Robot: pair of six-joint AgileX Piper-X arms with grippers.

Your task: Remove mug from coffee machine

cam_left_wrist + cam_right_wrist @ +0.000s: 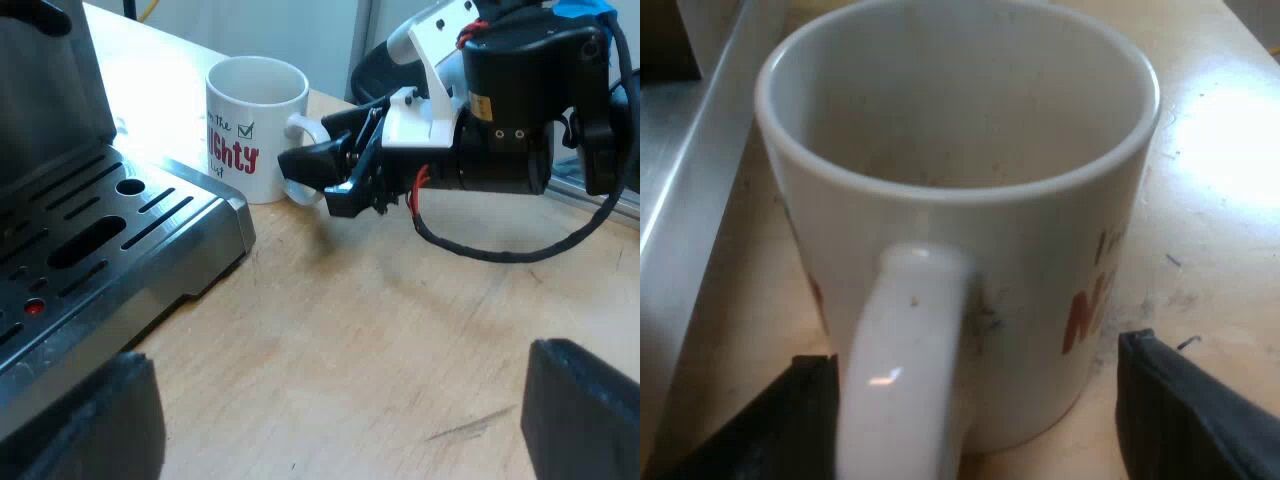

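- The mug (pixel 255 120) stood upright on the wooden table (pixel 400 350), just beside the corner of the espresso machine's drip tray (pixel 100 240), and not on the tray itself.
- It was white, with red letters and a small green check mark on its side. From the right wrist view, the mug (pixel 1040 260) looked empty inside, with only some faint dark marks on the inner wall.
- The right gripper (pixel 320 175) was at the handle (pixel 300 130) of the mug, on the side away from the machine.
- In its own view, the right gripper (pixel 975 352) was spread wide, with the handle (pixel 905 370) between the two black fingers (pixel 1185 420). One finger was just next to the handle and the other was well apart from it, so the handle was not squeezed.
- The metal edge of the machine (pixel 690 200) ran close along the mug, with a narrow strip of table between them.
- The left gripper (pixel 335 352) hung low over the bare table near the front of the tray. Its fingers (pixel 585 410) were far apart and grasped nothing.
- The tray was of metal with dark slots and one small red dot (pixel 35 307).
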